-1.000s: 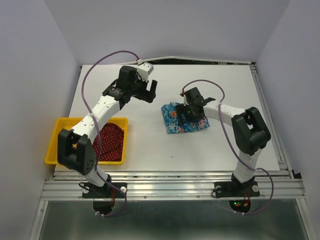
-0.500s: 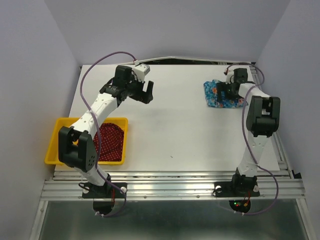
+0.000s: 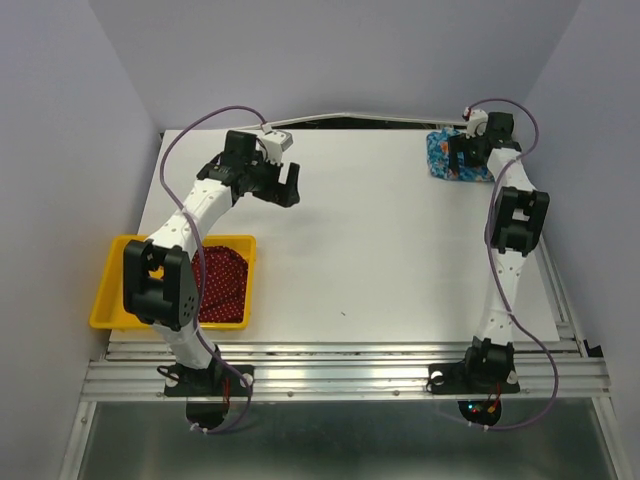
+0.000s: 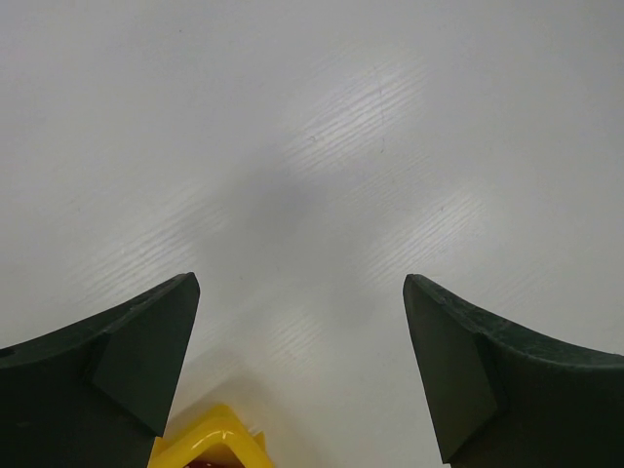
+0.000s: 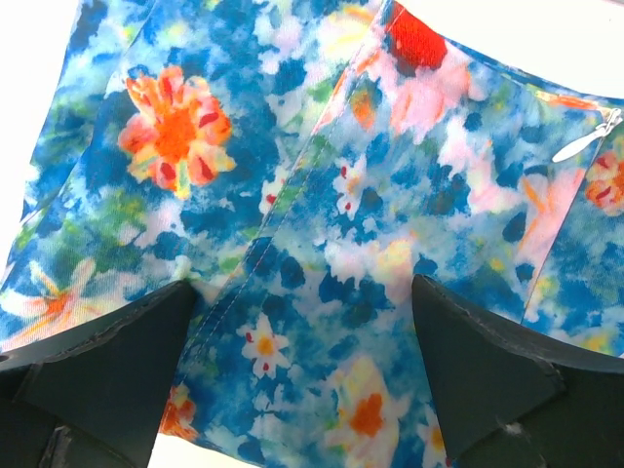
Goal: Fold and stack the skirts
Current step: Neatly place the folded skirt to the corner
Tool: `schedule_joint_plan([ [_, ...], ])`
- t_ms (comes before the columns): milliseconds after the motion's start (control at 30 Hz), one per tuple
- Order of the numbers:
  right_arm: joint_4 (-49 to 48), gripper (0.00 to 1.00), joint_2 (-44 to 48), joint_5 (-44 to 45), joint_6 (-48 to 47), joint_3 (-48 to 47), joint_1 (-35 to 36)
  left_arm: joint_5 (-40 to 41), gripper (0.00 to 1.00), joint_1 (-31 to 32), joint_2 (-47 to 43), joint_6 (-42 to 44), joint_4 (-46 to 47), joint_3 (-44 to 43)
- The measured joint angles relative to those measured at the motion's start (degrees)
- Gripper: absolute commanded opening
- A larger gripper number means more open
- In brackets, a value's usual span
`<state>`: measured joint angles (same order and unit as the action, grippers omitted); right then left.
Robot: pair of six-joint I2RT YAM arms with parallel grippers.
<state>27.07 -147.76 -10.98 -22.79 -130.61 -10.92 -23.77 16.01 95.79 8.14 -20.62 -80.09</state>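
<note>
Dragged along beneath right claw (image 5: 304,288), spread wide: blue skirt (image 5: 292,146). Wide above counter (image 4: 312,117): left claw (image 4: 300,283), yellow tray (image 4: 210,439) in front, to the left.

- A white table (image 3: 380,260) is enclosed by pale lavender walls (image 3: 330,50) at the back and both sides.
- Soft, streaked light is reflected on its surface.
- Aluminium rails (image 3: 350,365) are fixed along the near edge, above a grey floor (image 3: 340,445).
</note>
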Motion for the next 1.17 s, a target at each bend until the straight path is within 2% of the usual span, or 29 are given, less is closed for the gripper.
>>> schedule_joint_plan([
  [133,0.0,1.0,-0.5,0.1,-0.4,-1.0,0.0,-0.3,0.98,-0.7,0.0,0.6,0.0,0.0],
  [333,2.5,1.0,5.5,1.2,-1.3,5.5,0.1,-0.9,0.98,-1.1,0.1,0.7,-0.3,-2.7],
  [467,8.3,1.0,12.3,1.3,-1.4,7.5,0.5,-0.2,0.98,-1.2,0.1,0.6,1.6,-5.7],
  [633,11.7,1.0,28.9,0.8,-0.9,11.8,3.1,1.4,0.98,-2.1,-0.5,0.6,3.7,-6.2],
  [767,12.0,1.0,45.0,-2.4,1.5,23.4,7.5,2.6,0.98,-2.6,-2.1,0.7,5.0,-5.2],
  [867,11.4,1.0,55.8,-6.1,5.4,37.7,10.8,3.2,0.98,-2.6,-7.2,0.9,6.5,0.0],
  [1067,10.7,1.0,67.9,-10.8,12.8,65.9,11.8,3.8,0.98,-2.6,-21.5,4.5,8.9,16.2],
  [1167,12.2,1.0,74.0,-11.1,14.1,74.0,11.7,5.7,0.99,-2.6,-27.3,5.9,8.8,23.6],
])
